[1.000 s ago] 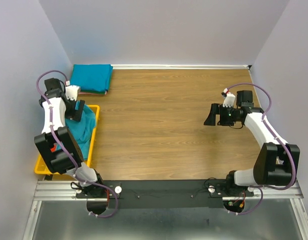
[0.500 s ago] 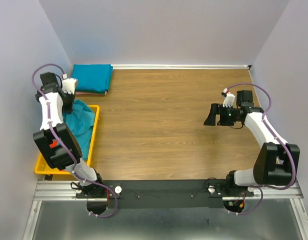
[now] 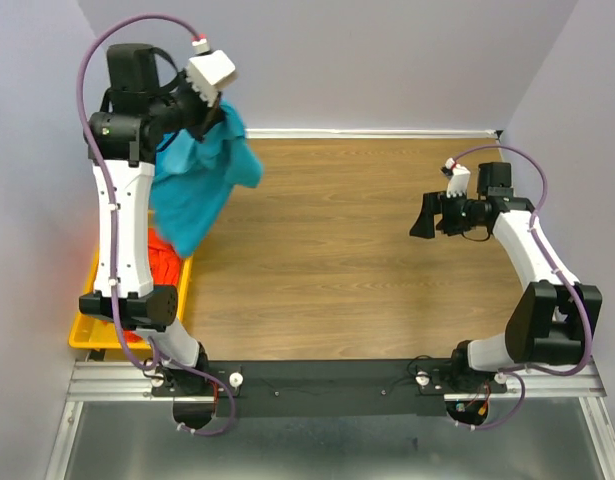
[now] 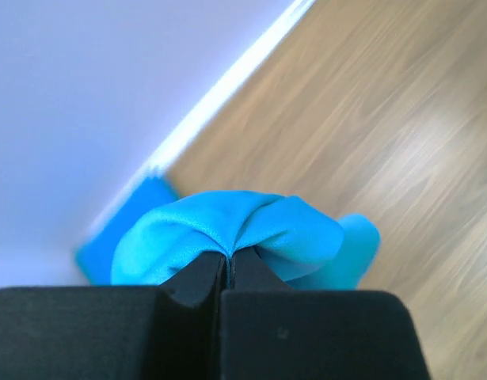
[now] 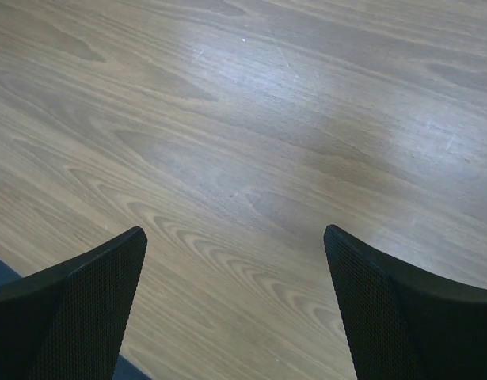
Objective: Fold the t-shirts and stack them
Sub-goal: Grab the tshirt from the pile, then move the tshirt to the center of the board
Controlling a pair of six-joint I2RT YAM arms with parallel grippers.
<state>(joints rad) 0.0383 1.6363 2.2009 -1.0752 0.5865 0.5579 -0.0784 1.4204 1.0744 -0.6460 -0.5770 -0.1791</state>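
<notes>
**One teal shirt aloft, none yet laid flat**

Pinched a bunched ridge of the plain teal-blue cloth t-shirt (image 3: 199, 190) in the left gripper (image 3: 221, 118), jaws pressed together on the cloth with no gap showing in the left wrist view. Held that shirt high in the air over the far-left corner of the wooden bench (image 3: 337, 260), clear of the surface. Hung it crumpled, long axis running down from the pinch, drawn in the overhead view as a line from the far edge toward the near-left corner. Pointed the loose lower end down over the yellow plastic tray (image 3: 92, 335) at the left edge. Noted one lobe jutting toward the right edge; could not tell sleeve from hem. Noted a crumpled orange-red cloth t-shirt (image 3: 163, 258) lying in the tray beneath. Held the right gripper (image 3: 424, 222) near the right edge above bare wood, jaws spread wide, gripping nothing.

Judged the step as the pick-up: fetching a shirt out for folding, no fold begun. Judged the next move to call for:
- carrying the shirt toward the middle of the bench;
- lowering it loose end first;
- bringing the open right gripper in to take a second edge and spread the cloth flat.
</notes>
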